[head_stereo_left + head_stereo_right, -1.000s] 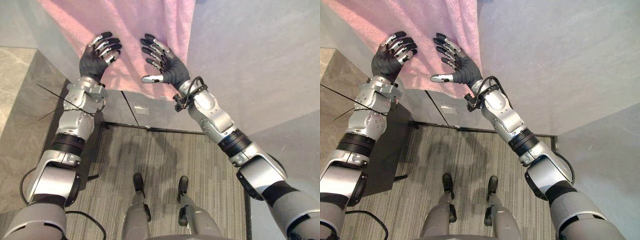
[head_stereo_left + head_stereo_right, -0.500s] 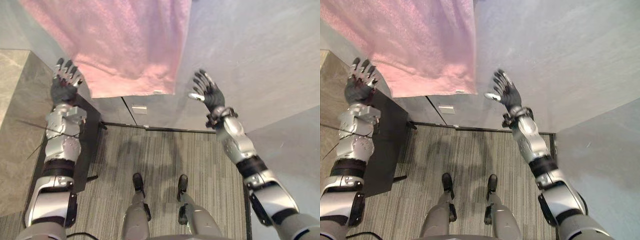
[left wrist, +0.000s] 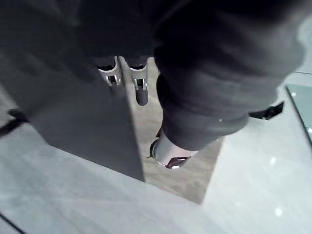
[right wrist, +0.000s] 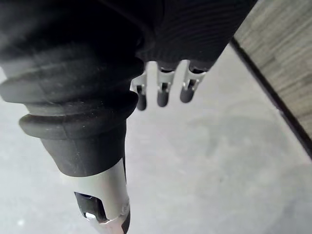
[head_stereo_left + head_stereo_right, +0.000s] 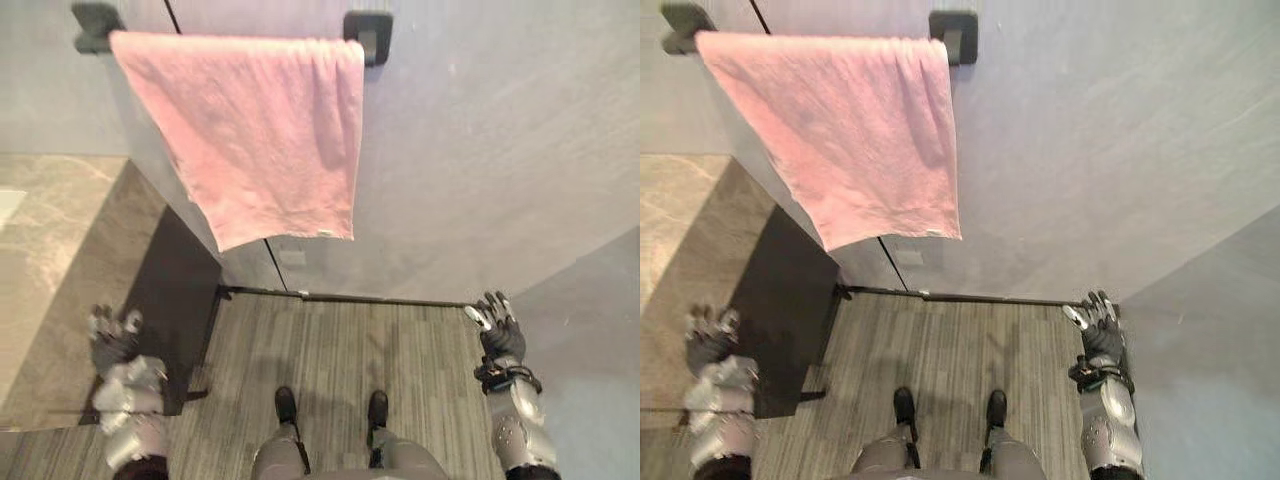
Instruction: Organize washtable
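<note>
A pink towel [image 5: 250, 130] hangs spread over a bar between two dark wall brackets [image 5: 366, 32] on the grey wall, its lower edge slanting down to the left. My left hand [image 5: 112, 340] is low at the left, beside the stone counter, fingers relaxed and holding nothing. My right hand [image 5: 496, 330] is low at the right near the wall, fingers straight and empty. In the wrist views the left hand's fingers [image 3: 139, 85] and the right hand's fingers [image 4: 162, 92] point out straight with nothing between them.
A marbled stone counter [image 5: 50, 260] runs along the left with a dark cabinet side [image 5: 180, 300] below it. Striped grey floor [image 5: 340, 340] lies in front of the wall, with a dark skirting strip along its base.
Both hands have dropped away from the towel, out to the sides and down low. The view has tilted up, so the whole towel and its bar now show.
</note>
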